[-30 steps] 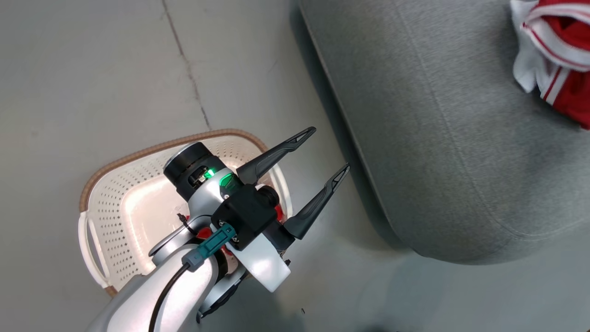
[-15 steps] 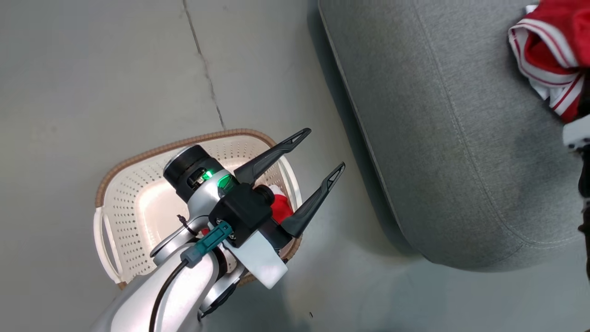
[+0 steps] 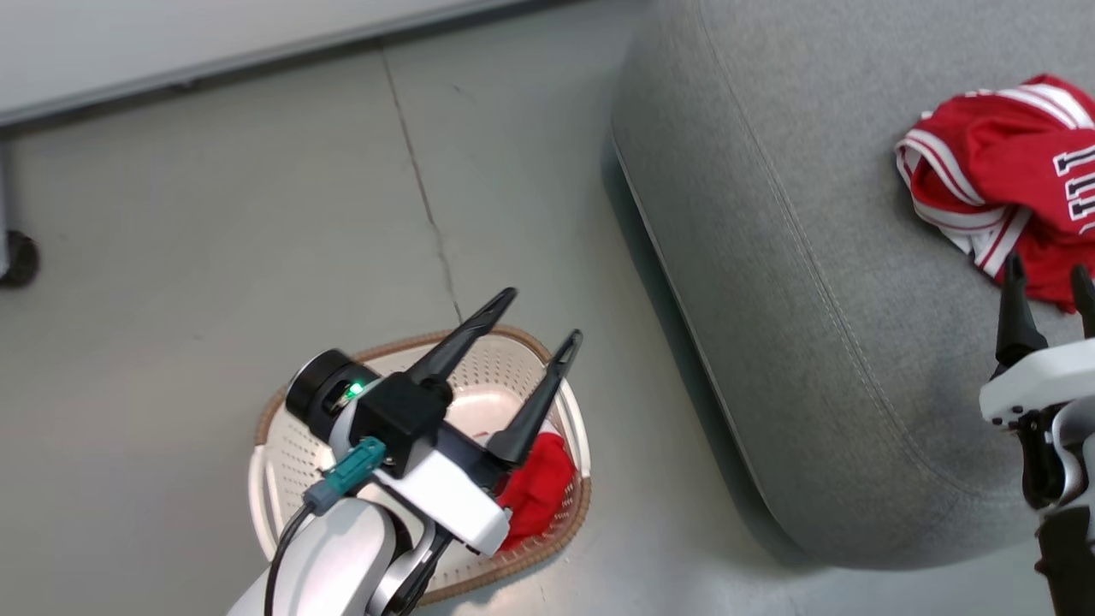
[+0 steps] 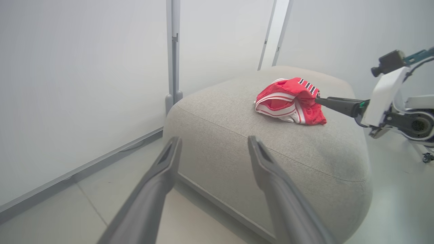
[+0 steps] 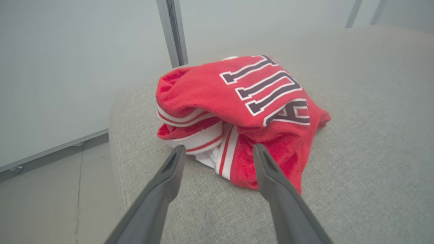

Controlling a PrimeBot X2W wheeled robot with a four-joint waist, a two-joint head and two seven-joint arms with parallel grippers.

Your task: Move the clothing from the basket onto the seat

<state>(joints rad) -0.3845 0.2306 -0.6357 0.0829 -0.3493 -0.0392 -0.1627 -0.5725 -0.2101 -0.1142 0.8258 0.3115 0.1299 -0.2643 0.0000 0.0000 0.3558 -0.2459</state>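
Since one bright red soft-fabric jersey [image 3: 992, 171], trimmed in white stripes and printed with dark block figures, lies crumpled on the large light-grey upholstered seat [image 3: 770, 282] towards its rounded end, you can count roughly half the job as done. Your right pincer [image 5: 218, 148] is released, its two long dark fingers spread wide with nothing between them. The tips hang over the cushion at the jersey's near edge, and you cannot tell whether they touch the cloth. Judging by that, the drop-off on that side looks complete. What is left sits in the cream-white perforated plastic basket [image 3: 278, 462] with the brown woven-look rim, which stands on the grey floor [image 3: 214, 257] near the seat's rounded end but apart from it. A second bunched red garment [image 3: 541, 488] lies against the basket's wall on the side nearer the seat. The part of the basket's pale bottom that you can see holds nothing else, though your left forearm [image 3: 325, 556] covers some of it, so more cloth underneath cannot be ruled out. Your left pincer [image 3: 541, 316] is likewise released and carries nothing, poised above the basket with its spread tips pointing out towards the seat, not down at the garment. By my reckoning, one more pick from the basket and one more placement on the seat would finish it.
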